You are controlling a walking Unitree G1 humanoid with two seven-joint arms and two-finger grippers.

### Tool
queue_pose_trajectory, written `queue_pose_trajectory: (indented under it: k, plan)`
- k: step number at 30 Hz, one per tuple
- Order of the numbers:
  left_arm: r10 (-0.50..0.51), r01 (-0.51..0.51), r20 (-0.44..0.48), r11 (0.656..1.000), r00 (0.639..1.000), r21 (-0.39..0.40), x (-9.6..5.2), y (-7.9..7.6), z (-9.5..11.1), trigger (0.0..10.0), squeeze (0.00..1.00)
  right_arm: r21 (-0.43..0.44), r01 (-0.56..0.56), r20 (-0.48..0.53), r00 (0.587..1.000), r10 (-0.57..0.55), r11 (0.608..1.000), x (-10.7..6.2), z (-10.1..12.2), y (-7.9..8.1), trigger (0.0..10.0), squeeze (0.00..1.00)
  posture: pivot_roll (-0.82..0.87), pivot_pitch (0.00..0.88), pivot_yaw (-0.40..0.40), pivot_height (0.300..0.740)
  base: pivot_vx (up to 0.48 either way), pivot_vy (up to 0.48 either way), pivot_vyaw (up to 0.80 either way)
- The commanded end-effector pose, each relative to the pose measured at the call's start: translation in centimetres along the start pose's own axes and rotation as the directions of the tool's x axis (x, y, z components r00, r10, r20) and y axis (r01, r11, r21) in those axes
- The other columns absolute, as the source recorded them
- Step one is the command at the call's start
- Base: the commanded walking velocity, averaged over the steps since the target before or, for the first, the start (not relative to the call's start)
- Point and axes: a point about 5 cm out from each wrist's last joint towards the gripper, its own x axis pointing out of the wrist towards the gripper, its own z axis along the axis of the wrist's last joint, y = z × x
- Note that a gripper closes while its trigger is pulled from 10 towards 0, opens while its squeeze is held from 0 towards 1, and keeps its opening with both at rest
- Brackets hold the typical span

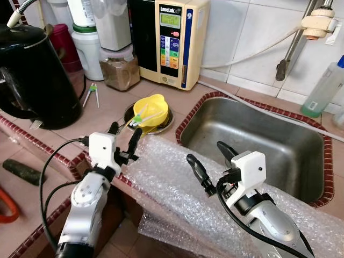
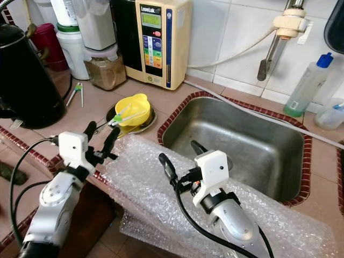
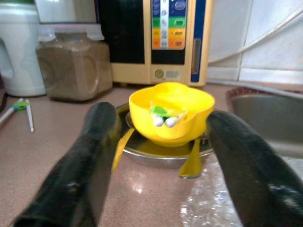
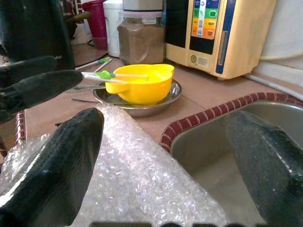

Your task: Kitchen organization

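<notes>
The left tool (image 1: 124, 135) hovers at the near edge of the desk (image 1: 107, 110), fingers spread, holding nothing, aimed at the yellow bowl (image 1: 151, 110). The yellow bowl sits in a shallow steel dish (image 1: 166, 122) just left of the sink (image 1: 252, 142); green-and-white utensils (image 3: 163, 116) lie in the bowl. The right tool (image 1: 210, 164) is over the bubble wrap (image 1: 177, 185), fingers spread, holding nothing. The bubble wrap drapes over the near desk edge and the near rim of the sink. At the far left stands a black kettle (image 1: 32, 75). Along the far wall stand a brown-powder jar (image 1: 119, 70) and a cream water unit (image 1: 174, 40).
</notes>
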Motion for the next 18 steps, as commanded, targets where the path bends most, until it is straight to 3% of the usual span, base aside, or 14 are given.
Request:
queue_pose_trajectory:
  k: [1,5,8,12,15,18]
  plan:
    - [-0.009,0.008,0.030,1.000,1.000,0.012,-1.2,0.1,1.5,10.0,1.00,-0.012,0.020,0.035,0.999,-0.020,1.000,0.0,0.8,-0.5,10.0,0.00,-0.03,0.027,0.010,0.740,0.000,0.000,0.00]
    - [0.043,-0.043,0.012,0.999,0.999,0.019,-2.6,0.5,1.9,10.0,1.00,-0.002,0.068,0.038,0.997,-0.068,0.998,-0.3,0.9,-1.1,10.0,0.00,-0.02,0.029,0.007,0.740,0.000,0.000,0.00]
    - [0.032,-0.030,-0.023,0.997,0.999,0.072,-4.1,0.1,1.6,10.0,1.00,-0.002,0.072,0.037,0.997,-0.072,0.997,-0.3,1.0,-1.0,10.0,0.00,-0.02,0.029,0.004,0.740,0.000,0.000,0.00]
    - [0.076,-0.072,-0.043,0.994,0.996,0.085,-4.2,0.9,1.6,10.0,1.00,-0.007,0.079,0.037,0.996,-0.078,0.997,-0.4,1.1,-1.1,10.0,0.00,-0.02,0.031,0.002,0.740,0.000,0.000,0.00]
    - [0.123,-0.110,-0.113,0.987,0.986,0.118,-4.7,1.4,1.1,10.0,1.00,-0.007,0.101,0.029,0.995,-0.100,0.995,-0.6,0.9,-1.3,10.0,0.00,-0.02,0.031,0.006,0.740,0.000,0.000,0.00]
    - [0.117,-0.103,-0.129,0.989,0.985,0.110,-4.6,1.3,1.1,10.0,1.00,-0.010,0.106,0.023,0.994,-0.106,0.994,-0.6,0.8,-1.4,10.0,0.00,-0.02,0.032,0.010,0.740,0.000,0.000,-0.66]
